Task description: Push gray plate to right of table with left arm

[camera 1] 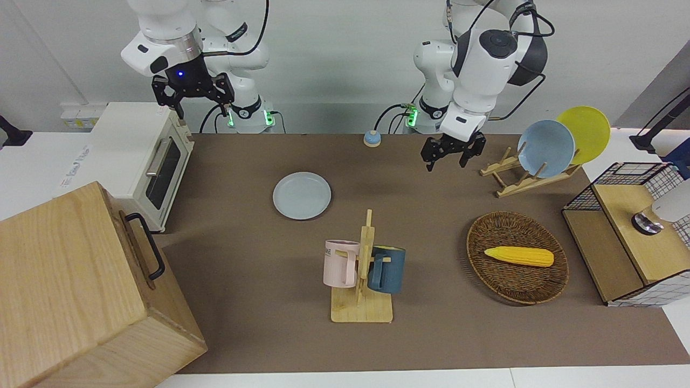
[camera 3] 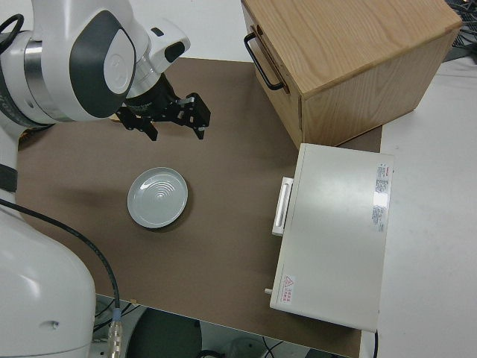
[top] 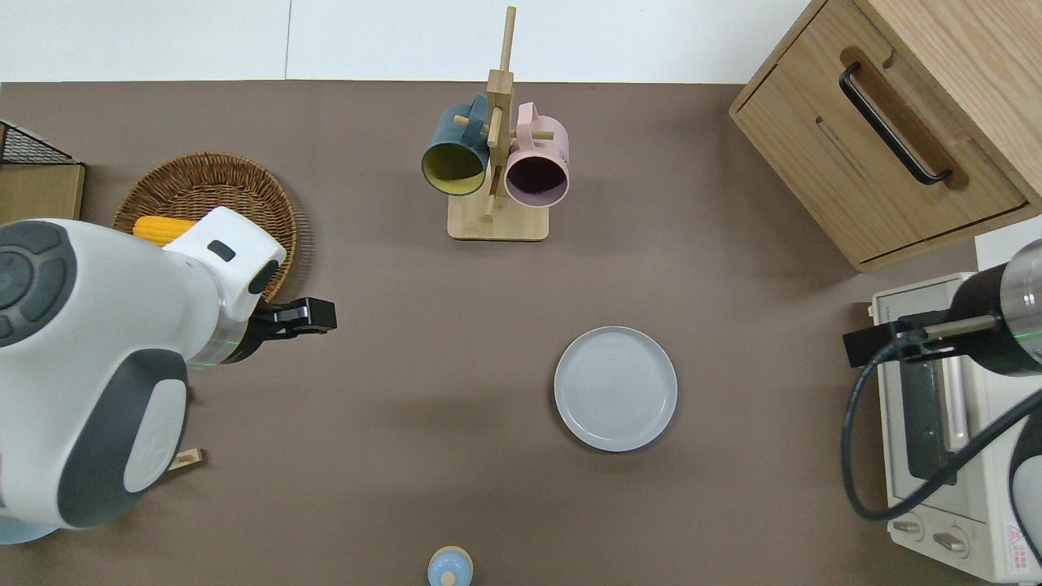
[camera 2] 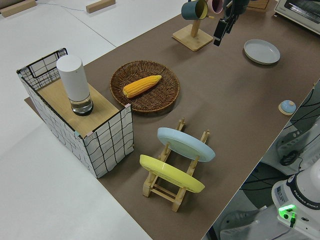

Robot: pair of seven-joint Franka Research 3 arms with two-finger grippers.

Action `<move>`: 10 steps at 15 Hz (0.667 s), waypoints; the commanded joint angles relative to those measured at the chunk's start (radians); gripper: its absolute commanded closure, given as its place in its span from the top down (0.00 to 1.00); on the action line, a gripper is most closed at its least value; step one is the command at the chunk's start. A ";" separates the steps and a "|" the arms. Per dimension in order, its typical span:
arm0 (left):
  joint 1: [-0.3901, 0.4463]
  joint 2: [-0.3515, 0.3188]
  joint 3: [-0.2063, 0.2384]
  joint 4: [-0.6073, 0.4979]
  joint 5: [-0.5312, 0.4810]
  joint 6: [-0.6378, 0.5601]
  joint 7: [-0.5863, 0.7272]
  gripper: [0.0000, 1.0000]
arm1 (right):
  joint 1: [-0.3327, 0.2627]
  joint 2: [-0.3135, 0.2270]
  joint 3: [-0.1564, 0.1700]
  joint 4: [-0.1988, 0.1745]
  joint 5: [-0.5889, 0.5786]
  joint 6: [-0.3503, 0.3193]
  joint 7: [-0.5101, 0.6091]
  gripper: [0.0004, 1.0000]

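Note:
The gray plate (camera 1: 302, 195) lies flat on the brown table (camera 1: 242, 280), nearer to the robots than the mug rack; it also shows in the overhead view (top: 615, 388) and the left side view (camera 2: 261, 51). My left gripper (camera 1: 446, 161) is open and empty, up in the air. In the overhead view it (top: 313, 313) is over bare table beside the wicker basket, well apart from the plate, toward the left arm's end. My right gripper (camera 1: 193, 99) is open and parked.
A mug rack (camera 1: 362, 280) holds a pink and a blue mug. A wicker basket (camera 1: 517, 280) holds corn. A dish rack (camera 1: 517, 180) holds a bluer and a yellow plate. A toaster oven (camera 1: 145, 161), a wooden cabinet (camera 1: 81, 291) and a wire crate (camera 1: 636, 231) stand at the table's ends.

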 commanded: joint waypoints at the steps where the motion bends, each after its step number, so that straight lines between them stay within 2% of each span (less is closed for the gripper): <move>1: 0.053 -0.026 -0.009 0.083 0.032 -0.126 0.056 1.00 | -0.008 -0.010 0.005 -0.004 -0.001 -0.012 -0.008 1.00; 4: 0.112 -0.023 -0.012 0.181 0.030 -0.229 0.093 1.00 | -0.008 -0.010 0.005 -0.004 0.001 -0.012 -0.008 1.00; 10: 0.132 -0.024 0.022 0.263 0.030 -0.367 0.096 1.00 | -0.008 -0.010 0.005 -0.004 -0.001 -0.012 -0.008 1.00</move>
